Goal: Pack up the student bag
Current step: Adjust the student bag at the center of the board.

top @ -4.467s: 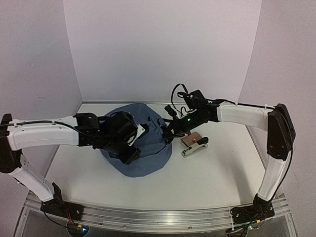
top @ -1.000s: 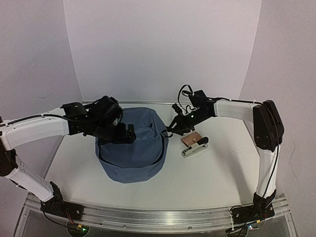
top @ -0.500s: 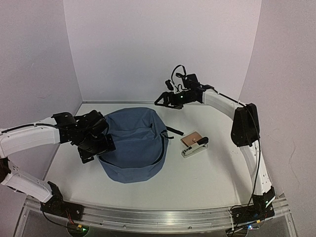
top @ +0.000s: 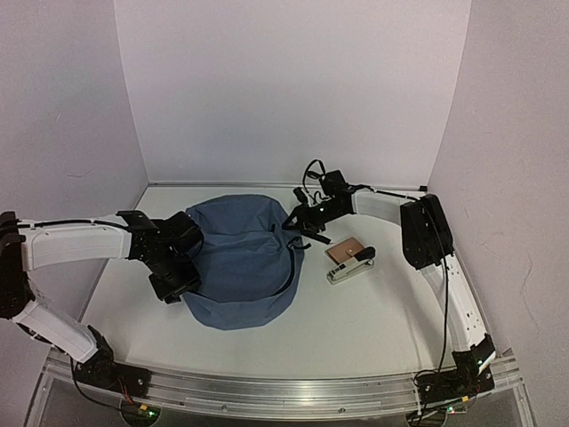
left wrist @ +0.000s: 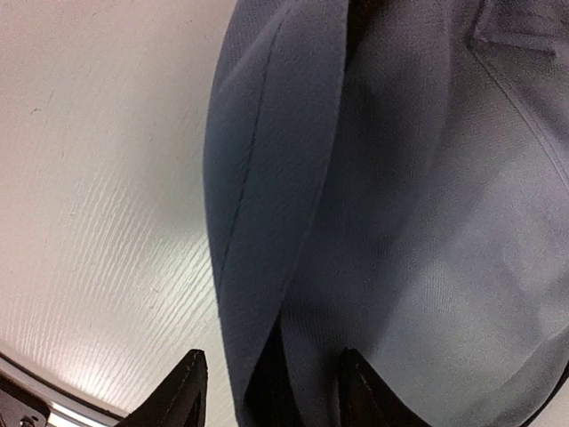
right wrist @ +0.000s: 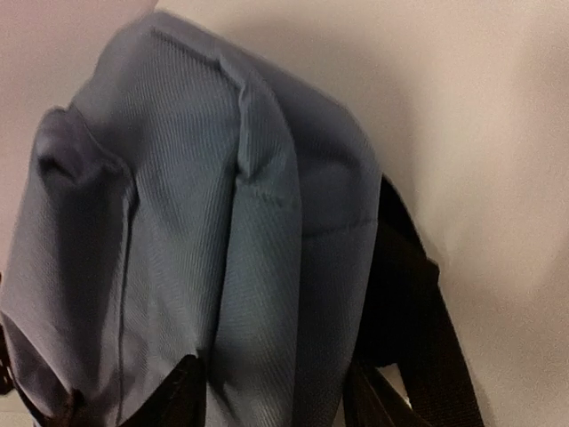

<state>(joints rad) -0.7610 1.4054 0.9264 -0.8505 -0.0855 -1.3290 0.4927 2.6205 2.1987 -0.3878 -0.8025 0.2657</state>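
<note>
The slate-blue student bag (top: 240, 258) lies domed on the table left of centre. My left gripper (top: 173, 280) is at its near-left edge. In the left wrist view the bag (left wrist: 400, 222) shows a folded edge running between the fingers of the left gripper (left wrist: 273, 352); a strip of table still shows beside the left finger, so the jaws stand open. My right gripper (top: 298, 222) is at the bag's far-right rim. In the right wrist view a padded ridge of the bag (right wrist: 222, 222) fills the gap of the right gripper (right wrist: 274, 365), which is still closing on it.
A small brown book (top: 345, 250) and a white-and-black object (top: 353, 265) lie right of the bag. A black strap (right wrist: 418, 329) trails from the bag's right side. White walls close in the back and both sides.
The left gripper slid from the bag's left side down to its near-left edge. The right arm dropped onto the bag's right rim. The left jaws narrowed; the right jaws went from shut to partly open.
</note>
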